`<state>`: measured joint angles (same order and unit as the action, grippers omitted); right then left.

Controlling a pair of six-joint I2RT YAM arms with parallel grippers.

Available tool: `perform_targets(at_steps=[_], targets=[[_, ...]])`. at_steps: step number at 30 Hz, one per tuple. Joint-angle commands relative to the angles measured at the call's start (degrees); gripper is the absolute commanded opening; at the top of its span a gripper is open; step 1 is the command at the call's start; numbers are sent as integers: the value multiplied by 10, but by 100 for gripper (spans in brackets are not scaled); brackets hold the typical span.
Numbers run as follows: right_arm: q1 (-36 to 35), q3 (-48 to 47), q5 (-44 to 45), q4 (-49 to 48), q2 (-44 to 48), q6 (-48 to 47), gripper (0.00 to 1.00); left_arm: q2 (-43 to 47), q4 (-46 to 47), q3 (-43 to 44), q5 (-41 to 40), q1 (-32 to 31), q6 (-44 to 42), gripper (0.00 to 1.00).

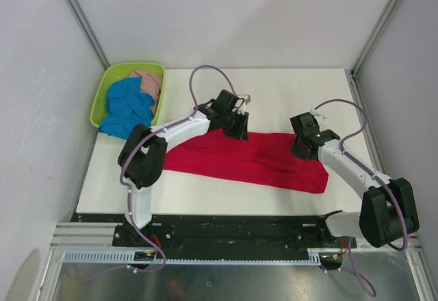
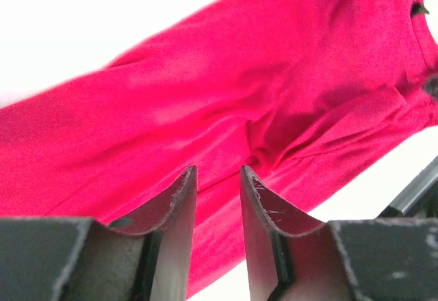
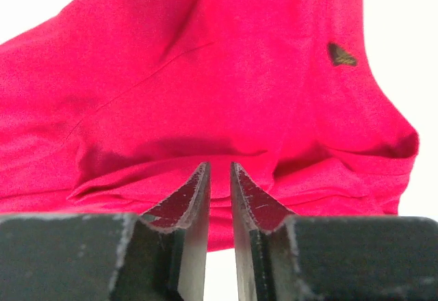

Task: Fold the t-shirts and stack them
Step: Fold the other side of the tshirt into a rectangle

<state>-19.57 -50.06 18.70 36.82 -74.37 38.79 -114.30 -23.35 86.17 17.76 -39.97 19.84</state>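
Red t-shirt (image 1: 253,159): it lies long and flat across the white table (image 1: 287,92), between your two arms. It has soft wrinkles in it.
Blue t-shirt (image 1: 126,109): it is bunched up in the green basket (image 1: 120,70). Part of it hangs over the near rim.
Pink t-shirt (image 1: 147,80): it is in the basket too, behind the blue t-shirt and touching it.
Basket spot: the far left corner of the table, apart from the red t-shirt.
Left gripper (image 2: 217,171): it is at the far edge of the red t-shirt, a bit left of the middle. Its two fingers stand a little apart, with a narrow gap. You can see nothing held between them.
Right gripper (image 3: 220,166): it is over the red t-shirt, in from the far edge, near the right end. Its fingers are almost together. A folded edge of cloth sits right by the tips, but you cannot tell if they pinch it.
Small dark mark (image 3: 341,55): it is on the red t-shirt, past the right gripper.
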Motion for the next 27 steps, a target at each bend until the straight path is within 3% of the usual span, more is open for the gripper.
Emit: perform_targets(at_steps=[1,7,15,21,25,27], targets=[[-28,-13,-30,-12,-36,38,20,60,3,-35,-60,40,35,36],[-30,38,-57,-73,-82,61,16,104,3,-109,-117,91,76,36],[-26,86,-78,-108,-108,82,16,134,4,-154,-133,117,86,37],[16,87,-71,-42,-4,93,29,151,3,-165,-132,131,92,37],[61,89,-57,41,81,138,43,164,4,-175,-122,135,95,38],[69,94,-54,77,114,172,45,170,4,-178,-119,135,96,38]])
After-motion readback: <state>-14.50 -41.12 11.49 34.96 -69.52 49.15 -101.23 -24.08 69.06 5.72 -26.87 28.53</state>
